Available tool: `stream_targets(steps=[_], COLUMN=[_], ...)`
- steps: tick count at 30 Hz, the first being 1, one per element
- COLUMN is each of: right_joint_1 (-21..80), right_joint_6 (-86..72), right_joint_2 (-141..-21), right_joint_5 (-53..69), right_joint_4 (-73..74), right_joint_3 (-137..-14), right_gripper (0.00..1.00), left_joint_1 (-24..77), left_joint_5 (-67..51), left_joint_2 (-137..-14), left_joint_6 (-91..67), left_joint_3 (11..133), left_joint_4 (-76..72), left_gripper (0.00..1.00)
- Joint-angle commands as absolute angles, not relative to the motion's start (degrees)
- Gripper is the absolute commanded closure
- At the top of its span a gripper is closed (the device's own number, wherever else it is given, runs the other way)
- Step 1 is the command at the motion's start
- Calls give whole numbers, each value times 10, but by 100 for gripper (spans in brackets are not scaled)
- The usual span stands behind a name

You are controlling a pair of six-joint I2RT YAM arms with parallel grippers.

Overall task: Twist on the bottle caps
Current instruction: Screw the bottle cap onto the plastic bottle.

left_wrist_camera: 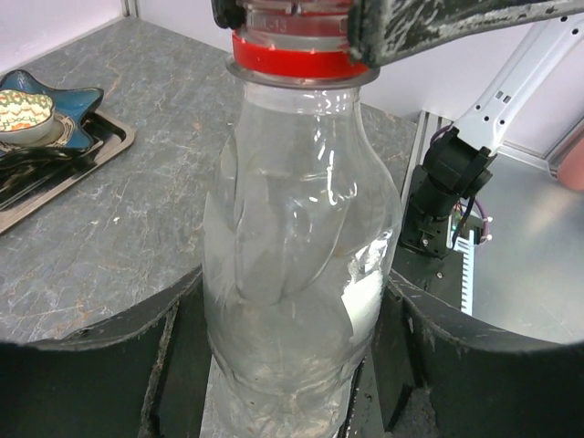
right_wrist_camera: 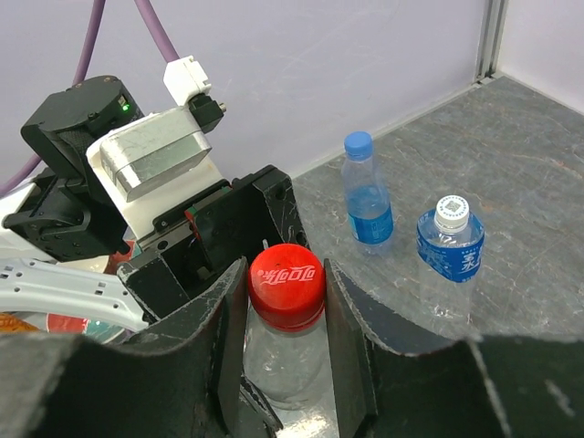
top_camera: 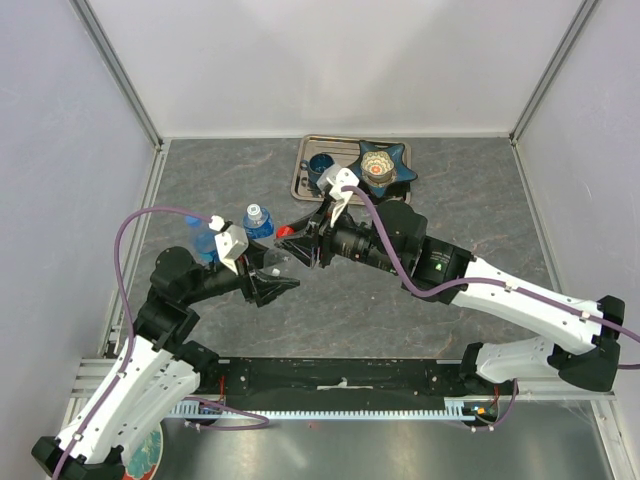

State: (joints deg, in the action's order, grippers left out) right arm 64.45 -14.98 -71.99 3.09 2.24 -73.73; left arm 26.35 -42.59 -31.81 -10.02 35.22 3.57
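**Red cap seated, both tools on one bottle**

Over the grey marbled table (top_camera: 480, 200), the left tool (top_camera: 278, 283) clamps the clear bottle (left_wrist_camera: 301, 228) around its belly. The bottle is thin, glossy, contoured plastic, probably light and easily dented, so a firm but gentle hold on the body suits it. The right tool (top_camera: 300, 243) pinches the red cap (right_wrist_camera: 286, 281) on the neck. The cap is small, stiff and round, best turned by its sides.

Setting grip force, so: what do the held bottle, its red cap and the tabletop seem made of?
The bottle: clear glossy plastic, probably thin; see-through, with moulded ribs and bright highlights. The red cap: opaque plastic, smooth, with white printed lettering. The tabletop: grey veined stone look, matte; real stone or laminate, cannot tell.
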Motion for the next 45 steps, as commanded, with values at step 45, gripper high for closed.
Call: stream_targets(steps=[45], right_joint_1=[695], right_joint_6=[-33], right_joint_2=[-655], right_joint_5=[-24], right_joint_4=[239], right_joint_3=[-818], right_gripper=[42], left_joint_1=[235], left_joint_5=[-375], left_joint_2=[-305], left_joint_6=[-142], left_joint_3=[370], left_joint_4=[-91], left_gripper=[98])
